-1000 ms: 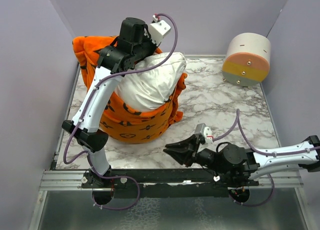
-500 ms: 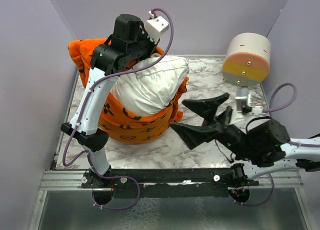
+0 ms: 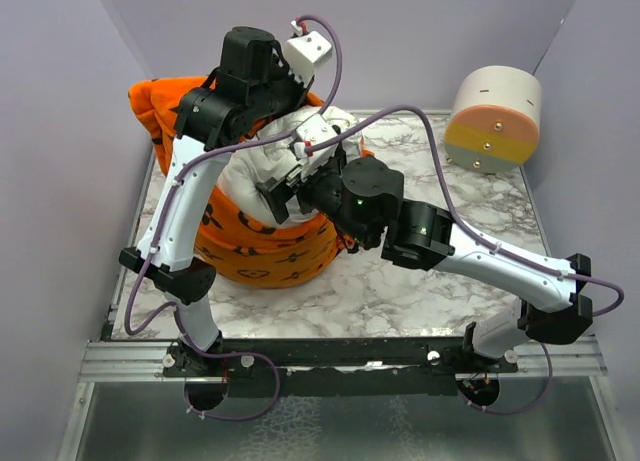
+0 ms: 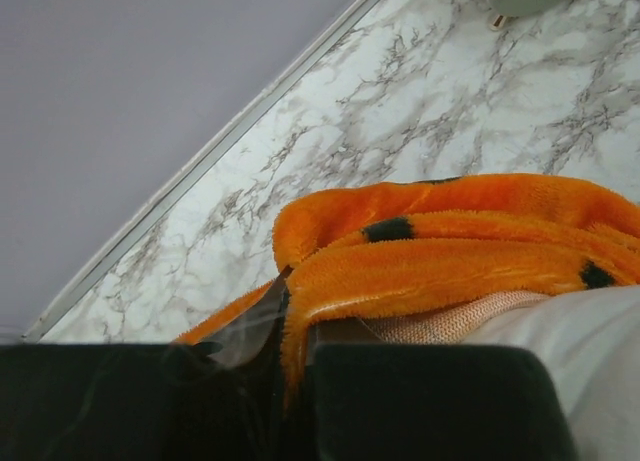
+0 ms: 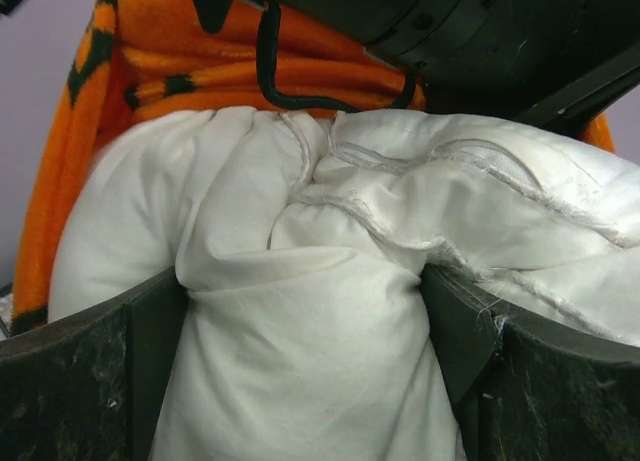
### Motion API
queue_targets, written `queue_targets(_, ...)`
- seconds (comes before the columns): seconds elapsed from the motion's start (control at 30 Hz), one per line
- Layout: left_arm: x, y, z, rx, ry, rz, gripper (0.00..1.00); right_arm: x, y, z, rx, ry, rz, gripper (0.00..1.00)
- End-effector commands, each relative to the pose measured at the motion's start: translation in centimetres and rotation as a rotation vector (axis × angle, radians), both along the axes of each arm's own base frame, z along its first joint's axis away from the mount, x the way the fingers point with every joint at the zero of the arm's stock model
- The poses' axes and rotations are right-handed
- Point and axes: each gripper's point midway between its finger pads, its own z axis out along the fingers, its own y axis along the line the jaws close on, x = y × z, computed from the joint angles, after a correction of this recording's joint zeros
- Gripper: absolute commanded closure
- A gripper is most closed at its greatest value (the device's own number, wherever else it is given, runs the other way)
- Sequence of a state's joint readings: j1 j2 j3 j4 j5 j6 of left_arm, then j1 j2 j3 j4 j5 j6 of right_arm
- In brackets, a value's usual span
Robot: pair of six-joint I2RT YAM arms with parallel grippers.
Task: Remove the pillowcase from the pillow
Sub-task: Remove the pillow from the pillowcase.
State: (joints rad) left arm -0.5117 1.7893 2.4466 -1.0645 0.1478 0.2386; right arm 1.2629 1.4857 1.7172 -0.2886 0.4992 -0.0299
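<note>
The white pillow stands half out of the orange, black-patterned pillowcase, which is bunched around its lower part. My left gripper is at the pillow's back edge and is shut on the pillowcase's fuzzy edge; the fabric fold runs between its jaws. The pillow shows bottom right in that view. My right gripper is pushed against the pillow's front, open wide. A plump bulge of pillow fills the gap between its fingers, with the gripper's midpoint on that bulge.
A white-orange-yellow cylinder lies at the back right of the marble table. Purple walls close in the left, back and right. A metal rail runs along the near edge by the arm bases.
My right arm swung from the near edge up to the pillow, and its jaws opened wide around it. My left gripper drew the pillowcase edge a little back and left.
</note>
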Motion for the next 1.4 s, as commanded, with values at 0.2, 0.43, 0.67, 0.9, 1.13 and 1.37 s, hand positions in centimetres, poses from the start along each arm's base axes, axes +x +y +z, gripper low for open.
queue_targets(0.2,-2.7,3.0,5.9,0.008,-0.195,0.024,0.31,3.2,-0.4,-10.9,-0.225,0.126,0.003,0.83)
queue_targets(0.43,-5.4,6.8,11.0,0.017,-0.409,0.092,0.17,4.5,-1.4,-8.5,-0.095,0.159,-0.006,0.99)
queue_targets(0.67,-9.6,6.9,10.0,-0.007,-0.442,-0.027,0.12,6.1,-1.4,-8.0,-0.026,0.215,0.007,0.99)
queue_targets(0.9,-7.9,7.9,6.3,0.144,-0.431,0.004,0.22,4.9,-0.6,-7.0,0.016,0.231,0.088,0.99)
queue_targets(1.13,-5.0,9.4,7.7,0.219,-0.547,0.133,0.42,4.0,-1.0,-7.2,0.023,0.249,0.113,0.99)
queue_targets(1.37,-5.9,9.5,9.4,0.236,-0.598,0.096,0.65,3.6,-2.0,-8.6,0.005,0.257,0.1,0.99)
